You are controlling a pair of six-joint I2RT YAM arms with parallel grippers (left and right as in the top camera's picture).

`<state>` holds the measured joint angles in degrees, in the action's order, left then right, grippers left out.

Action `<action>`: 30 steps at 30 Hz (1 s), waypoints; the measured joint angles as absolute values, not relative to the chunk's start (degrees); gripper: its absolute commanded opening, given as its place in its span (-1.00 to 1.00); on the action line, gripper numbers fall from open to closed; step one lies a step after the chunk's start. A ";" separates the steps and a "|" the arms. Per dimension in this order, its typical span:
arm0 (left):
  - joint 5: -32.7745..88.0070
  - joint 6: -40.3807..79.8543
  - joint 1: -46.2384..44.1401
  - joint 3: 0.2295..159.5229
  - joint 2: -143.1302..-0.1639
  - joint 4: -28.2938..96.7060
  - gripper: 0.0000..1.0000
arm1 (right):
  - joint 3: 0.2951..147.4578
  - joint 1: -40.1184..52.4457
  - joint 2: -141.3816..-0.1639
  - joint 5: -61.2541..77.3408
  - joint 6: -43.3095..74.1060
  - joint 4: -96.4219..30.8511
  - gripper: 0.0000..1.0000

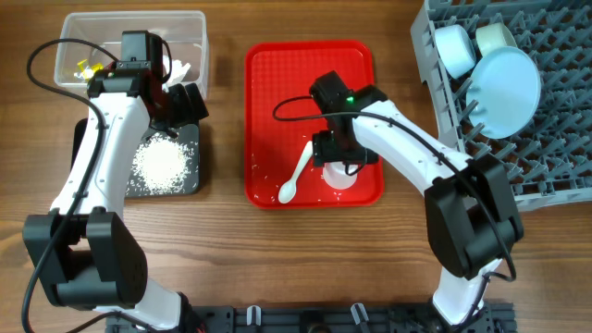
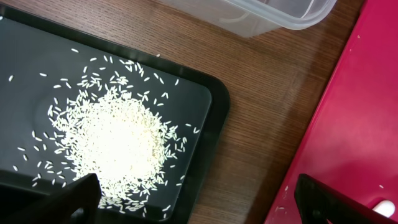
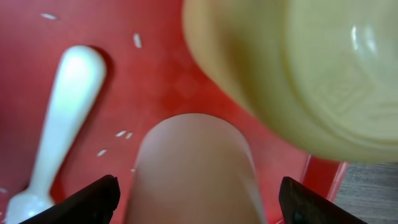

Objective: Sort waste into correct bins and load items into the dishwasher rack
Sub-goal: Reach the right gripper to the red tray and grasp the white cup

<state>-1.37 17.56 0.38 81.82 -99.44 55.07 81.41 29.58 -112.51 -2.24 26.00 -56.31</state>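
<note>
My right gripper (image 1: pixel 344 162) (image 3: pixel 199 186) is open, with its fingers either side of the white cup (image 1: pixel 340 178) (image 3: pixel 193 162) on the red tray. I cannot tell whether they touch it. A yellow cup (image 3: pixel 292 68) lies blurred close beside it; the arm hides it in the overhead view. The white spoon (image 1: pixel 298 171) (image 3: pixel 62 112) lies left of the cup. My left gripper (image 1: pixel 180 104) (image 2: pixel 198 186) is open and empty over the black tray (image 1: pixel 191 148) (image 2: pixel 37 62), which holds a pile of rice (image 1: pixel 164 165) (image 2: pixel 115 140). The clear tub (image 1: pixel 199 37) holds a yellow wrapper (image 1: pixel 88 67) and tissue (image 1: pixel 180 67).
The red tray (image 1: pixel 277 83) (image 2: pixel 360 112) carries a few stray rice grains. The grey dishwasher rack (image 1: pixel 555 157) at the right holds a light blue bowl (image 1: pixel 453 48), another pale bowl (image 1: pixel 495 35) and the plate (image 1: pixel 507 92). A strip of bare wood separates the black tray from the red tray.
</note>
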 measured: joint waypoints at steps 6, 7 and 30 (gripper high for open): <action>-1.37 17.56 0.38 81.80 -99.44 55.07 1.00 | 81.12 29.32 -112.51 -1.96 26.37 -57.63 0.70; -1.39 17.56 0.38 81.80 -99.44 55.07 1.00 | 81.12 29.32 -112.51 -1.74 26.37 -57.80 0.70; -1.39 17.56 0.38 81.80 -99.44 55.07 1.00 | 76.25 29.32 -112.16 -0.93 25.41 -49.63 0.05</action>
<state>-1.39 17.56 0.38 81.80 -99.44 55.07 76.25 29.32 -112.16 -0.93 25.41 -49.63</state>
